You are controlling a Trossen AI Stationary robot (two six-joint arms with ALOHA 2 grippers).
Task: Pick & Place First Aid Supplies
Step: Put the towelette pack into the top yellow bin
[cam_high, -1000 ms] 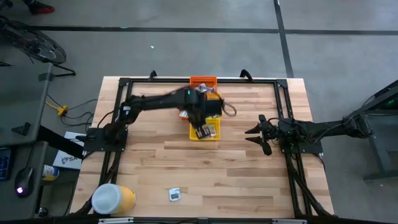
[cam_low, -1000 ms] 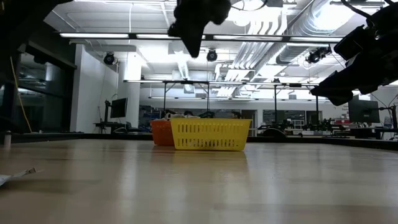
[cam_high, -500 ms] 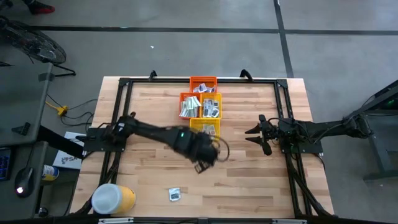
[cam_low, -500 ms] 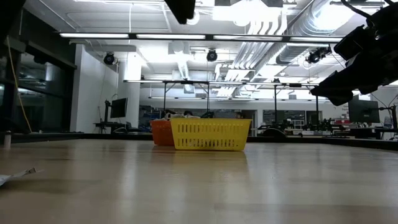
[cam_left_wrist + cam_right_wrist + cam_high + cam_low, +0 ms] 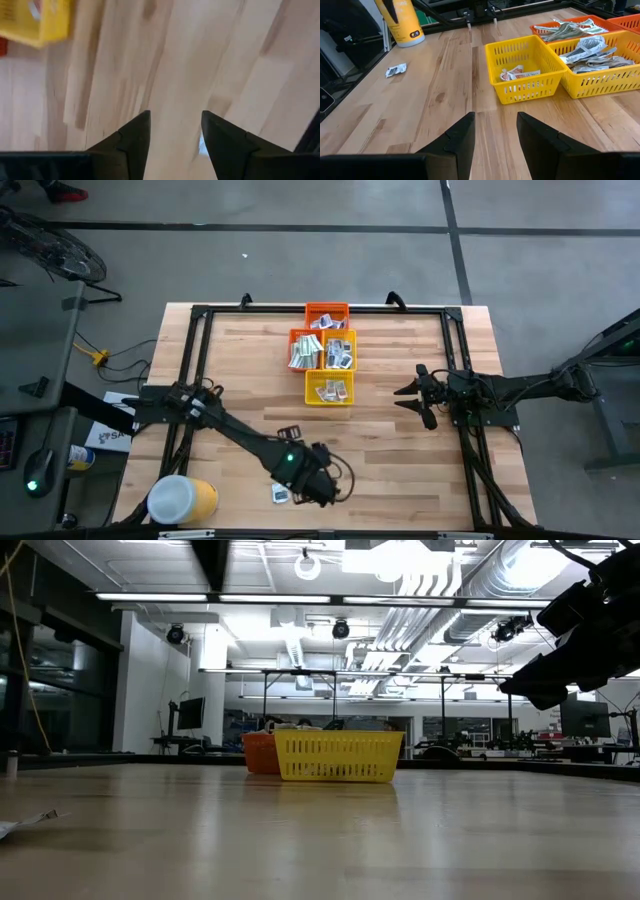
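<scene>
Left gripper (image 5: 322, 490) has swung from over the baskets to the table's (image 5: 400, 470) near edge and now sits right by the lone packet (image 5: 281, 493); its fingers (image 5: 131, 137) show a clear gap with only bare wood between them, nothing held. Tub (image 5: 182, 500) with the white lid stands at the near left corner, apart from the packet. Packet itself: small, flat, crumpled white square with dark marks, lying flat on the wood, just left of the gripper in the overhead view, barely showing in the left wrist view. Risks, my read: fingers come down beside it rather than over it and push it along the wood, or they close on nothing because it lies so flat. Centre back, the yellow basket (image 5: 329, 389) holds a couple of packets, the orange baskets (image 5: 326, 315) behind it hold more. Right gripper (image 5: 418, 397) waits at the right side, jaws apart, empty, well clear.
</scene>
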